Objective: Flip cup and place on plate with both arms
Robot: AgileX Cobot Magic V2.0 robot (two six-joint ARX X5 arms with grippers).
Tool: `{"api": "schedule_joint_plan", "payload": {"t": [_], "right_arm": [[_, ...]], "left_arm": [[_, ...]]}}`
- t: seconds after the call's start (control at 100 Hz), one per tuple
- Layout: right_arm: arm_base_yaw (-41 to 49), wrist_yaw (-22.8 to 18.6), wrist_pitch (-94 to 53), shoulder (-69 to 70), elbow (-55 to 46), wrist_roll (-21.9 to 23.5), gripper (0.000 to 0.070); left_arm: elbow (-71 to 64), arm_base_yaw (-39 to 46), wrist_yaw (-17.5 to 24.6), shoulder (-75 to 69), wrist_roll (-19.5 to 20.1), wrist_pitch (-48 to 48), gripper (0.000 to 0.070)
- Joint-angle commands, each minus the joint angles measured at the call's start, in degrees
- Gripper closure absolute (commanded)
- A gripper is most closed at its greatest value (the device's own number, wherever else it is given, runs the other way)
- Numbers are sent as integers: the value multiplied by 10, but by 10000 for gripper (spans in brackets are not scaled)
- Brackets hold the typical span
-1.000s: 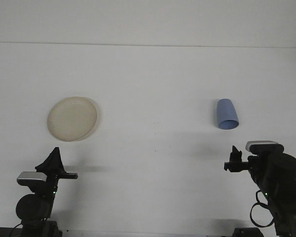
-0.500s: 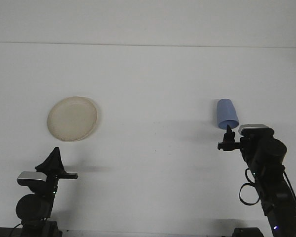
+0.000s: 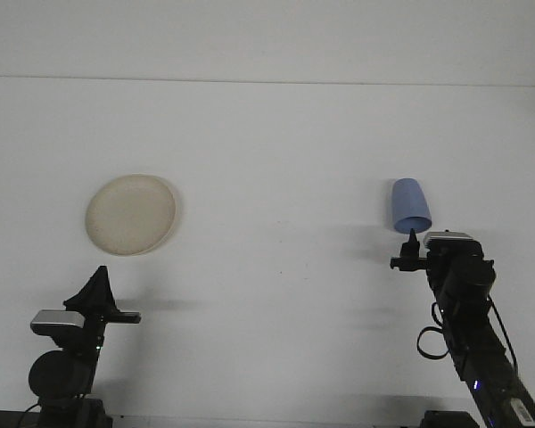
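- The black left gripper (image 3: pixel 100 287) sits low at the left edge of the white table (image 3: pixel 276 152); its two fingers point up and look pressed together, and it holds nothing
- One round, flat, cream plate (image 3: pixel 131 214) lies on the table above that gripper, well apart from it, and nothing is on the plate
- The middle of the table has nothing on it
- One small light blue plastic cup (image 3: pixel 409 206) lies on its side on the right part of the table, far from the plate, with its wide open mouth toward the robot
- The black right gripper (image 3: pixel 412 251) is just below the cup's mouth, very near it; I cannot tell if it touches the cup, and I cannot tell if its fingers are open or closed
- The job looks like it is only at the start: the cup is not picked up, not flipped, and not on the plate
- Left to do, I think: grab the cup, turn it over, pass it across, and set it on the plate
- Count: one cup, one plate, two grippers
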Motion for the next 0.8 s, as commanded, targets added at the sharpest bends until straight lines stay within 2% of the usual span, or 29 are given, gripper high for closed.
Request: {"api": "schedule_joint_plan", "payload": {"t": [0.0,0.11,0.42,0.79], "right_arm": [[-9,2,20,28,1,-7,231],[-26,-5,53,70,1,-17,231],[-73,-75,181,200,1,-28,231],[-87,-95,305,320,18,-28,232]], "left_arm": [[-11,0,3,-1,1,6,688],[-11,0,3,-1,1,6,688],[-11,0,3,-1,1,6,688],[-11,0,3,-1,1,6,688]]}}
